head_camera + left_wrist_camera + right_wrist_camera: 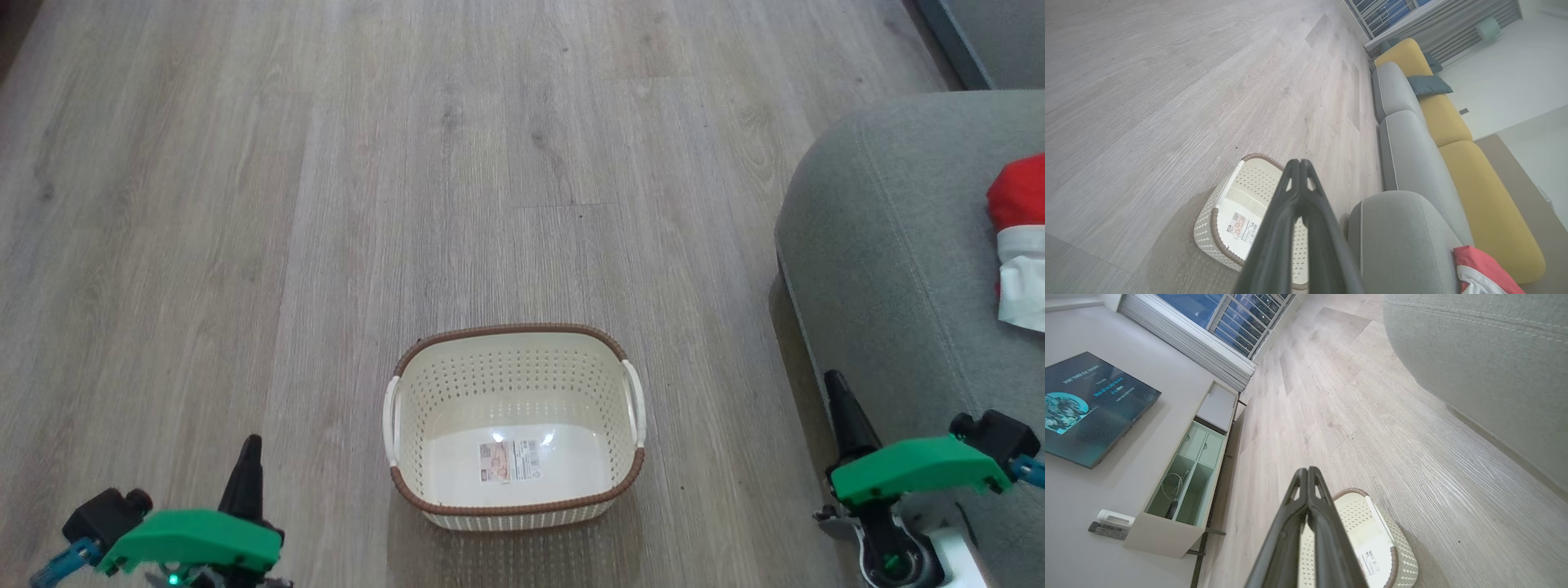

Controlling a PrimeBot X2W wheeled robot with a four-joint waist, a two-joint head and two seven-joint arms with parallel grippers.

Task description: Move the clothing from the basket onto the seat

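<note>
The cream perforated basket point(514, 425) with its brown rim stands on the floor in the middle of the head view, holding nothing but the sticker on its floor. The red and white clothing point(1020, 237) lies on the grey seat point(890, 237) at the right edge. My left gripper point(249, 447) is shut at the lower left, apart from the basket. My right gripper point(834, 382) is shut at the lower right, beside the seat's front edge. In the left wrist view the basket point(1237, 216), seat point(1404, 241) and clothing point(1482, 273) lie beyond the closed fingertips point(1299, 163).
Wood-look floor point(326, 204) spreads wide to the left and beyond the basket. A grey and yellow sofa point(1437, 130) runs on behind the seat. In the right wrist view a low cabinet point(1188, 477) and a wall screen point(1086, 408) stand along the far wall.
</note>
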